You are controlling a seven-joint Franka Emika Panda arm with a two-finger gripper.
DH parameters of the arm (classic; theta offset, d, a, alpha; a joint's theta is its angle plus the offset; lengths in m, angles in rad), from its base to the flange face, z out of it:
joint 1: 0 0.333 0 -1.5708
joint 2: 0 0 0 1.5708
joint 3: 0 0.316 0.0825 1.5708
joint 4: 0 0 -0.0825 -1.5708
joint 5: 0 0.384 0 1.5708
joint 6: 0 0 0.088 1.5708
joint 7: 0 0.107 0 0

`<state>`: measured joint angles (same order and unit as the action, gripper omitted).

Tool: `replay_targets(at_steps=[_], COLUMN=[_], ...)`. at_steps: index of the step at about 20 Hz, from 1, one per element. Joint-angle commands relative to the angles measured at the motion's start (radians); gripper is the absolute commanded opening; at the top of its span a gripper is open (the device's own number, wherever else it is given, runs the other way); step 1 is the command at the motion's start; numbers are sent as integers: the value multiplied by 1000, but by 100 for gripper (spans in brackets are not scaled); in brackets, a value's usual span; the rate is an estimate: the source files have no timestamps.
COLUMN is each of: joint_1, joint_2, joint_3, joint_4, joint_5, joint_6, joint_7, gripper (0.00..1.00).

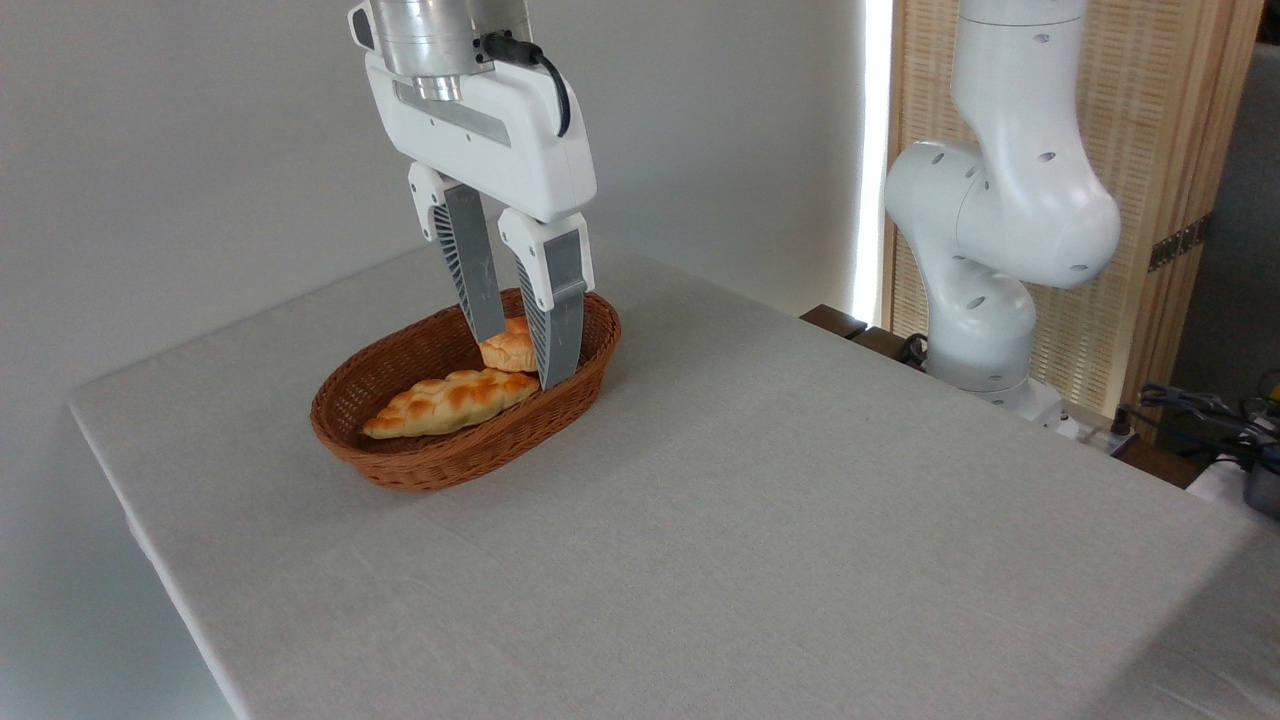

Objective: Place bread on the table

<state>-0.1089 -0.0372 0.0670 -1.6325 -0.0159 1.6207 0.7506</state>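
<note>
I see the small round golden bun [507, 349] sitting inside the brown oval wicker basket [420, 455], just behind the long braided loaf [450, 400]. My white gripper [522, 358] has its 2 fingers apart around the bun. It looks light and smooth, so I'd squeeze its sides gently.

place: robot lab | signs: arm base [985, 330] bolted beside cloth-covered table [800, 520] — loose cables [1200, 405] — bare wall

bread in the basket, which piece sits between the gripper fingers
The small round knotted bun, at the far end of the wicker basket. The gripper straddles it, one finger on each side. The long braided loaf lies nearer the camera, outside the fingers.
</note>
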Motion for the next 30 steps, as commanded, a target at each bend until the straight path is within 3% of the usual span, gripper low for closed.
replay_targets(at_steps=[1, 7, 10, 19, 22, 27, 30], joint_1=[-6, -8, -8, -57, -86, -161, -228], joint_2=[11, 14, 14, 16, 17, 46, 103], joint_3=[7, -3, -3, -4, -4, -6, -32], joint_4=[28, 28, 26, 16, 5, -33, -50], joint_5=[1, -2, -62, -67, -79, -157, -157], joint_6=[-36, -35, -30, 8, 39, 177, 275], joint_7=[4, 1, 9, 3, -1, -19, -146], gripper=[100, 100, 100, 100, 100, 100, 100])
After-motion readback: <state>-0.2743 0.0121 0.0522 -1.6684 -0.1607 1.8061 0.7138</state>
